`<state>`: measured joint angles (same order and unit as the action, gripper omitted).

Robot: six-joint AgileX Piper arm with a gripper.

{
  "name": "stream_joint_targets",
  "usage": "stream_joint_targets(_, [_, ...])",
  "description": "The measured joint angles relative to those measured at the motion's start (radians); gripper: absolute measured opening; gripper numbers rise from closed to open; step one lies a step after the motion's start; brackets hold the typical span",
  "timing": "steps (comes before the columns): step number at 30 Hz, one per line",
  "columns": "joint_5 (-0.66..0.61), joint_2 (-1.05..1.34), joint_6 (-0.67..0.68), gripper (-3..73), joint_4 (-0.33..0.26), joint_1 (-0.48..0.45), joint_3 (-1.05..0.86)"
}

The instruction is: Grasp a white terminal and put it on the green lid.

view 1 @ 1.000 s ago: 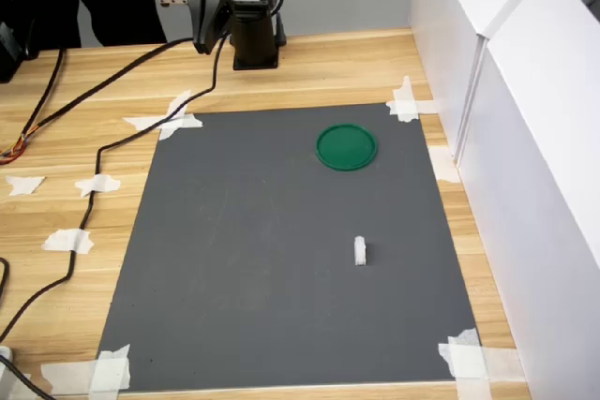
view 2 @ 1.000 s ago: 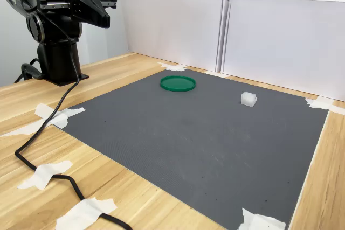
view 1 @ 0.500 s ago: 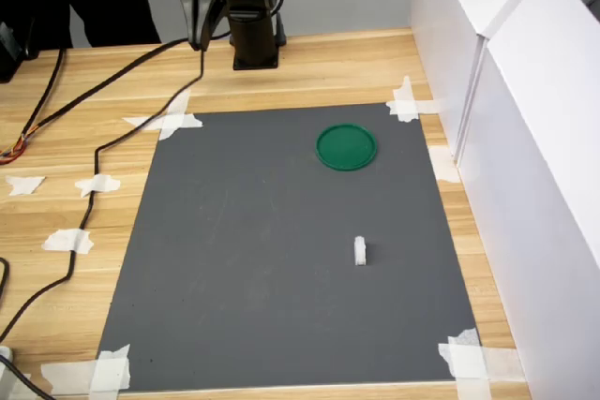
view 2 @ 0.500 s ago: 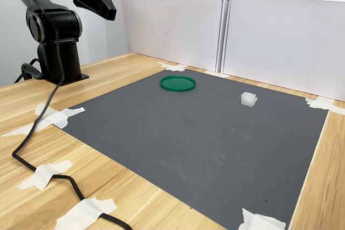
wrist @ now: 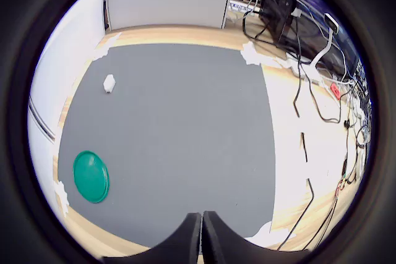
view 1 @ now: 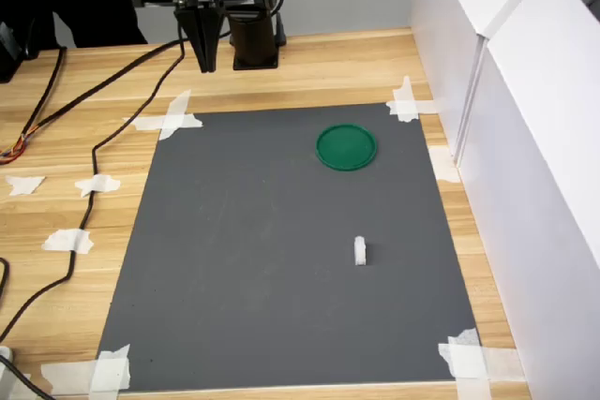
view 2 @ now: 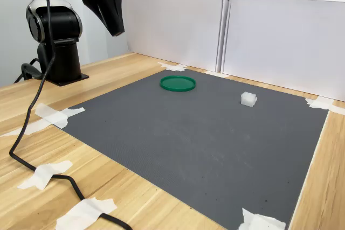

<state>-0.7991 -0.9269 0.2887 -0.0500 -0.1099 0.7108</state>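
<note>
Wooden counter (view 1: 309,72) with a grey mat (view 1: 262,259). Pincer (view 1: 206,65) pressed together, empty, up near its base. White terminal (view 1: 360,251) sits far from it, green lid (view 1: 347,147) closer. Nothing grabbed yet.

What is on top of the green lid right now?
Nothing: the lid is bare in all views. The terminal lies apart from it on the mat. The lid's underside is hidden.
</note>
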Motion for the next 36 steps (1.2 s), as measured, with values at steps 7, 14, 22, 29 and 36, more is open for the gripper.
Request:
stream_joint_targets(7, [-0.056, -0.056, 0.056, 15.3, -0.072, 0.0, 0.02])
stream_joint_targets(14, [-0.105, -0.126, 0.103, 47.0, -0.086, 0.015, 0.072])
stream_joint_targets(22, [-0.206, -0.312, -0.102, 62.8, -0.059, 0.155, 0.294])
stream_joint_targets(29, [-0.206, -0.516, -0.194, 63.3, -0.043, 0.268, 0.507])
stream_joint_targets(36, [-0.206, -0.741, -0.271, 63.3, -0.029, 0.403, 0.7])
